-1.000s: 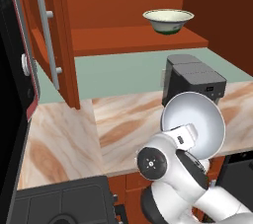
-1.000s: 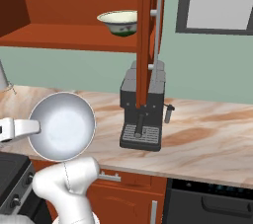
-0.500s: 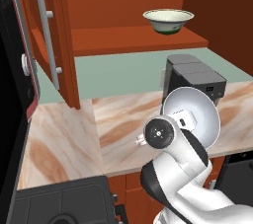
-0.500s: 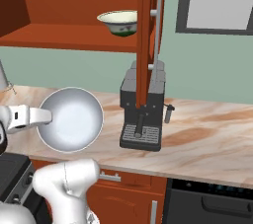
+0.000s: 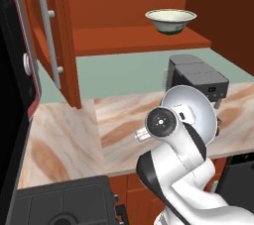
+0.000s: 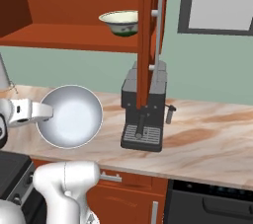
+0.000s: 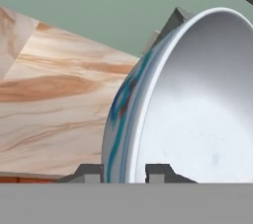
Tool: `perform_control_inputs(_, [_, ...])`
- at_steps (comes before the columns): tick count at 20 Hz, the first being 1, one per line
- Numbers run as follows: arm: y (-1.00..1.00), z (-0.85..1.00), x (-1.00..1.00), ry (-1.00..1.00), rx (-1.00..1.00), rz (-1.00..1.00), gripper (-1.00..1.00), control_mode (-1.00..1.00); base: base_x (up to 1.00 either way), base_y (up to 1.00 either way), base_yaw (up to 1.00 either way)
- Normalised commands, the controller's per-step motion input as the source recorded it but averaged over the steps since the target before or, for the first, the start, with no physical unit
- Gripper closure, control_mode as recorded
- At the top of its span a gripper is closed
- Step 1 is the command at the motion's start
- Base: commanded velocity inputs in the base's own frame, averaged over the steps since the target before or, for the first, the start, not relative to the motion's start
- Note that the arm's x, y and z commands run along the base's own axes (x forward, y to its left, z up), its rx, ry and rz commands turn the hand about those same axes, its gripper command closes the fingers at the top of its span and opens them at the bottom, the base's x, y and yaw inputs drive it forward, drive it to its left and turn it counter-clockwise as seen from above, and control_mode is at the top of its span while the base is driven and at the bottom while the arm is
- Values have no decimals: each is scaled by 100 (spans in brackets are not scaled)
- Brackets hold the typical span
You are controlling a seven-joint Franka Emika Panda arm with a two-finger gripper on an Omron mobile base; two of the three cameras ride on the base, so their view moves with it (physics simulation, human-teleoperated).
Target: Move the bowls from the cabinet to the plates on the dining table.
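Note:
My gripper is shut on the rim of the pale grey-blue bowl, one finger inside and one outside. I hold the bowl tipped on edge above the counter, in front of the coffee machine. From the right base view the bowl's hollow faces the camera, with the gripper at its left rim. The cream bowl with a green band stands upright on the shelf of the open cabinet. The plates and the dining table are out of view.
A black coffee machine stands on the marble-look counter under the cabinet. The cabinet doors hang open at both sides. A dark stove top lies low on the left.
The arm has turned at the wrist and risen a little, carrying the held bowl slightly up and to the right. The cream bowl has stayed on the shelf.

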Motion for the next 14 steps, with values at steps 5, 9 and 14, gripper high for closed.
perform_control_inputs(5, [0,0,0,0,0,0,100,100,-34,0,5])
perform_control_inputs(9, [0,0,0,0,0,0,100,100,-68,0,4])
perform_control_inputs(14, [0,0,0,0,0,0,100,100,-50,-22,3])
